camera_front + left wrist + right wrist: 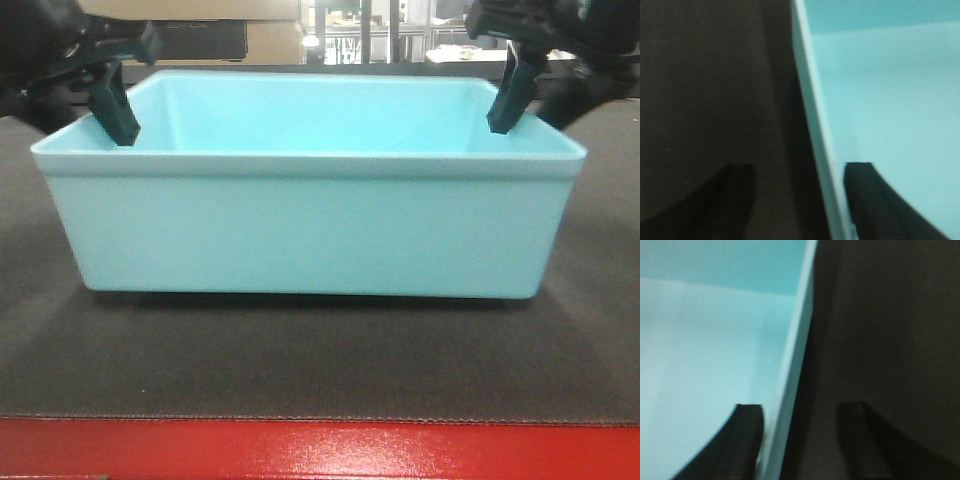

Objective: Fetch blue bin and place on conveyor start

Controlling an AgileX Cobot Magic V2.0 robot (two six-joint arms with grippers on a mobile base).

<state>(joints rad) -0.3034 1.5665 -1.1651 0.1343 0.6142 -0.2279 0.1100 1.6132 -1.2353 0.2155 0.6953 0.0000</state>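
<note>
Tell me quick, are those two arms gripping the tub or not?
Left gripper: open, fingers straddling the bin wall, not clamped.
Right gripper: open, fingers straddling the opposite wall, not clamped.

front: bright, sharp | wrists: dim, blurred | shadow under blue bin [300, 235]

The front camera sits low and close, facing the long side of the blue bin [310, 230] on the belt [300, 370]. Each wrist camera looks down from very near (both are blurry) along one end wall, so all three share the bin.
</note>
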